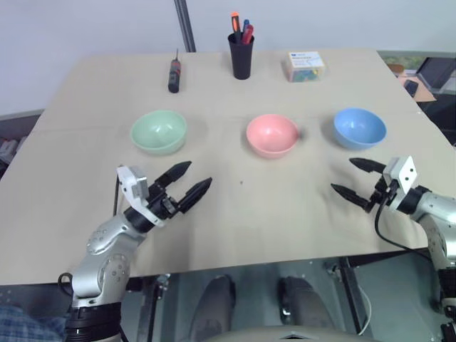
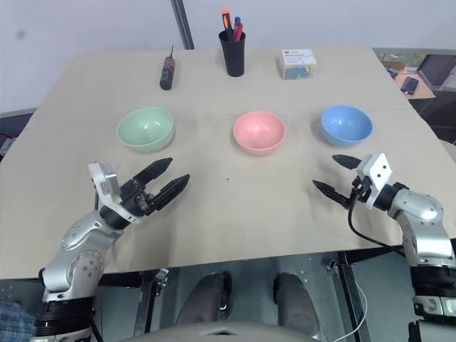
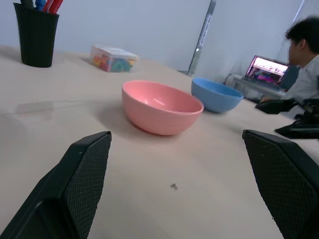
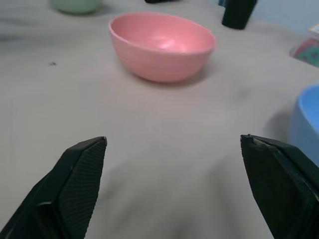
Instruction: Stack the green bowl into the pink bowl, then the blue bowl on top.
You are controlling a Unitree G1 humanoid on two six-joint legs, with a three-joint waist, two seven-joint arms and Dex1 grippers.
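Three bowls stand in a row across the table: the green bowl (image 1: 159, 131) on the left, the pink bowl (image 1: 272, 135) in the middle, the blue bowl (image 1: 360, 127) on the right. All three sit apart and upright. My left gripper (image 1: 189, 180) hovers open in front of the green bowl, pointing toward the pink one (image 3: 160, 106). My right gripper (image 1: 349, 177) is open in front of the blue bowl, nothing between its fingers (image 4: 75, 184). The right wrist view has the pink bowl (image 4: 162, 46) ahead and the blue bowl's rim (image 4: 305, 127) at the side.
At the back of the table are a black pen cup (image 1: 241, 53) with markers, a black screwdriver (image 1: 173, 74) and a small clear box (image 1: 306, 65) of coloured bits. A person (image 3: 304, 64) sits at a laptop beyond the table.
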